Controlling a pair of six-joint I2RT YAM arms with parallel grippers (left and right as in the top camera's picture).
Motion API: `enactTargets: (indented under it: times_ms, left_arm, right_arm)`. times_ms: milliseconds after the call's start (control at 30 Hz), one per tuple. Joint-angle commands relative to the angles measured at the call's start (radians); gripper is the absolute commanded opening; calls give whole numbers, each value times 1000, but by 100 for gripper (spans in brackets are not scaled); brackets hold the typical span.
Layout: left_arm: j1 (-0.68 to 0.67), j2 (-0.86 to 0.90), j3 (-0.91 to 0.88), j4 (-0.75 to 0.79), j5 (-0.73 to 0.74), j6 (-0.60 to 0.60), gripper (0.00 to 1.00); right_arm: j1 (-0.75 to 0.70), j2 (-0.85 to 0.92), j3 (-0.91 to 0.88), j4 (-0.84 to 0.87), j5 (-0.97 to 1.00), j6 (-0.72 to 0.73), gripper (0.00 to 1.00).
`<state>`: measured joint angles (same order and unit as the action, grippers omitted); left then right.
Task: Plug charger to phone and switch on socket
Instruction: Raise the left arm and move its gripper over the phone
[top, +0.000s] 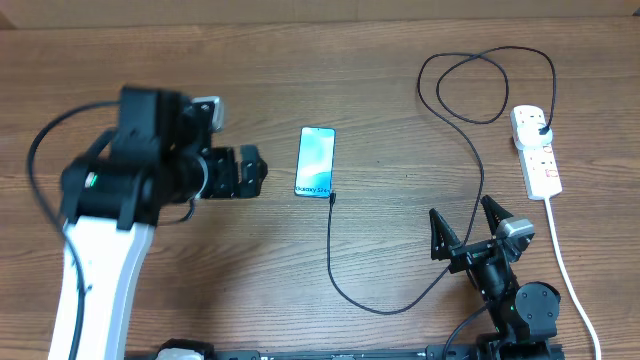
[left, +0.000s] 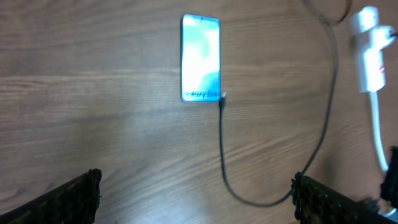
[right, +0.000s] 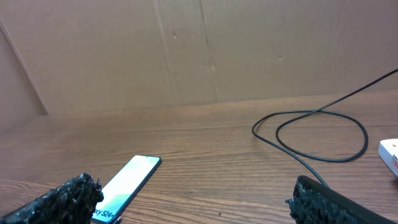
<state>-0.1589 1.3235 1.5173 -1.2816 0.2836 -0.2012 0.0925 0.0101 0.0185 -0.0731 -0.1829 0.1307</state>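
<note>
1. Overhead: the phone (top: 315, 160) lies flat on the table (top: 400, 90), with a light blue screen and black edges.
2. The charger (top: 345, 285), a thin black cable, has its tip at the phone's near corner and its plug in the white socket (top: 536, 155).
3. The left gripper (top: 258, 172) and the right gripper (top: 467, 225) both gape wide, empty.

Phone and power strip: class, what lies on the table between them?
Only the black charger cable runs down between the phone and the white power strip. The overhead view shows it most clearly.
</note>
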Motion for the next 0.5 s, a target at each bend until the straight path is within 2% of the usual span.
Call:
enactTargets:
  times_ms: [0, 167, 267, 367, 467]
  left_arm:
    - [-32, 87, 55, -11, 29, 28, 100]
    - [-32, 143, 55, -6, 255, -38, 100]
    - [-32, 144, 55, -8, 267, -24, 100]
    - [-32, 142, 55, -10, 292, 41, 100]
    - [-32, 142, 55, -9, 294, 40, 100]
  right_arm:
    - [4, -7, -11, 4, 7, 2, 100]
    - [4, -7, -11, 4, 7, 2, 100]
    - [4, -7, -11, 4, 7, 2, 100]
    - [4, -7, -11, 4, 7, 2, 100]
    - [4, -7, -11, 4, 7, 2, 100]
